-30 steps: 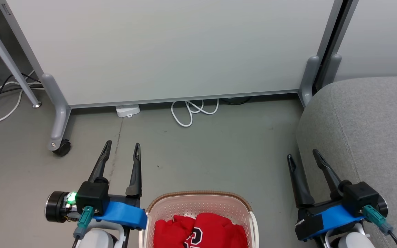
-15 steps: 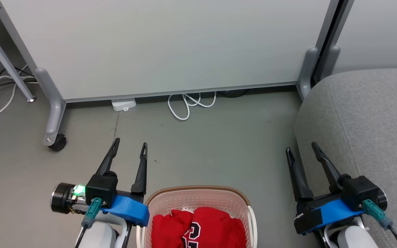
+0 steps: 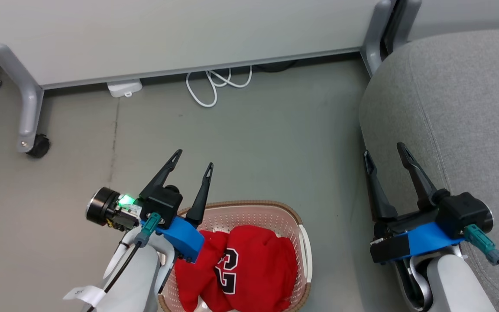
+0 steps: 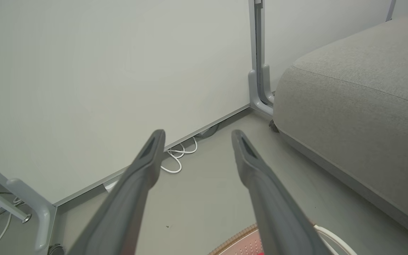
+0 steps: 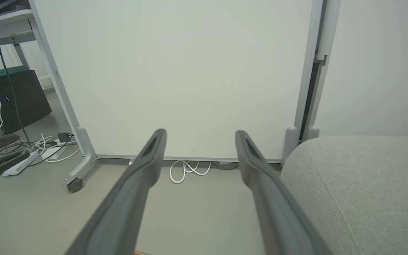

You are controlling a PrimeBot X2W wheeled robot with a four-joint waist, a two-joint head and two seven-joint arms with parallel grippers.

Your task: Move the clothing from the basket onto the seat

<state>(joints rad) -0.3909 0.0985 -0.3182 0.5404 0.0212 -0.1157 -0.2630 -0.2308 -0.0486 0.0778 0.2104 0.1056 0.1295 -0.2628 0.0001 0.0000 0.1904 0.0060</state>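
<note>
We find the left gripper (image 3: 194,158) with its two dark fingers spread apart and nothing between them. In the head view its blue wrist bracket overlaps the left corner of the basket (image 3: 275,205), and the fingers point past the rim toward the grey floor (image 3: 254,143).

The right gripper (image 3: 383,149) also stands with fingers spread and holds nothing. It sits at the rounded edge of the seat (image 3: 448,108); we cannot tell whether it touches the fabric.

The clothing (image 3: 258,260) lies bunched inside the basket, red, with black-and-white lettering facing up. The basket stands on the floor between the two arms, to the left of the seat and apart from it.

We record a white cable (image 3: 209,84) looped on the floor at the foot of a pale partition panel (image 3: 167,34), whose grey leg ends in a black caster (image 3: 38,146).
</note>
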